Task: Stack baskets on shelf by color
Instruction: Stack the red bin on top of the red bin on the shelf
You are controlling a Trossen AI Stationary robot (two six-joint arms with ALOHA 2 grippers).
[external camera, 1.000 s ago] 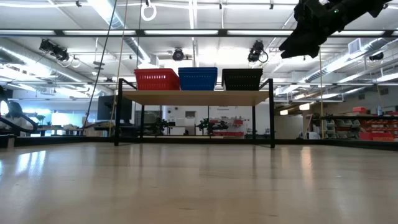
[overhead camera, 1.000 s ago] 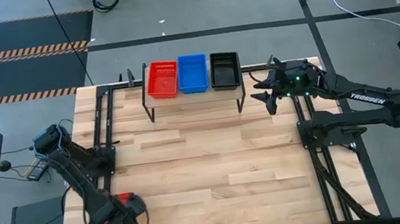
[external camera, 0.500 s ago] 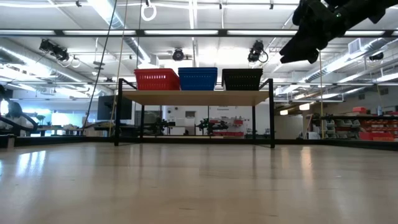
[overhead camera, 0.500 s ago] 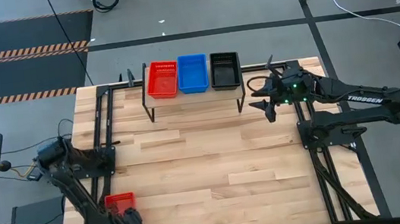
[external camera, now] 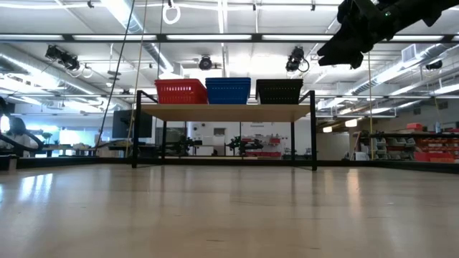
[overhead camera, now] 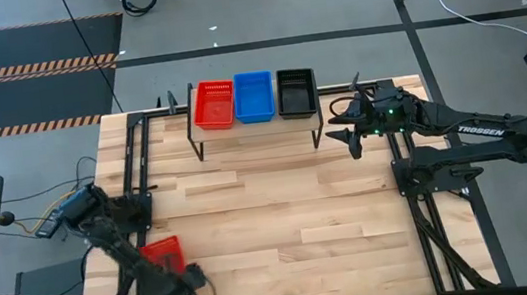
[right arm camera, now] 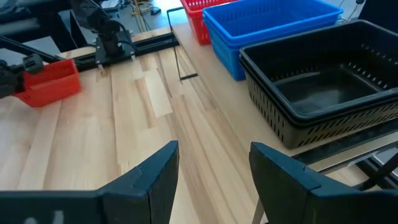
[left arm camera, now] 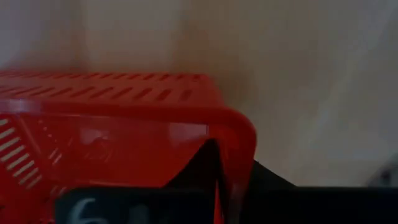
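On the shelf [overhead camera: 256, 128] at the far middle stand a red basket stack [overhead camera: 214, 105], a blue one [overhead camera: 254, 96] and a black one [overhead camera: 296, 91], side by side on their bottoms. The blue [right arm camera: 267, 22] and black [right arm camera: 311, 93] each show two nested rims. Another red basket [overhead camera: 161, 253] is at the near left, with my left gripper [overhead camera: 181, 276] shut on it from its near side. My right gripper [overhead camera: 342, 130] hangs open above the table, just right of the shelf, with nothing between its fingers [right arm camera: 214, 152]. My left gripper holds the loose red basket by its near end wall, close to a corner of the rim [left arm camera: 231, 134]. One dark finger [left arm camera: 202, 171] shows through the red wall from inside and the other stands outside it. Whether the basket is clear of the table, I cannot tell.
Black frame rails [overhead camera: 136, 173] run along the table's left side and others [overhead camera: 419, 179] along its right. The shelf stands on thin black legs [external camera: 135, 136]. Bare wooden tabletop [overhead camera: 282, 216] lies between the shelf and the near edge.
My left arm has swung, and its gripper has gone a little toward the table's right edge. The loose red basket, at first mostly hidden under the gripper at the near edge, now shows farther from that edge and slightly turned.
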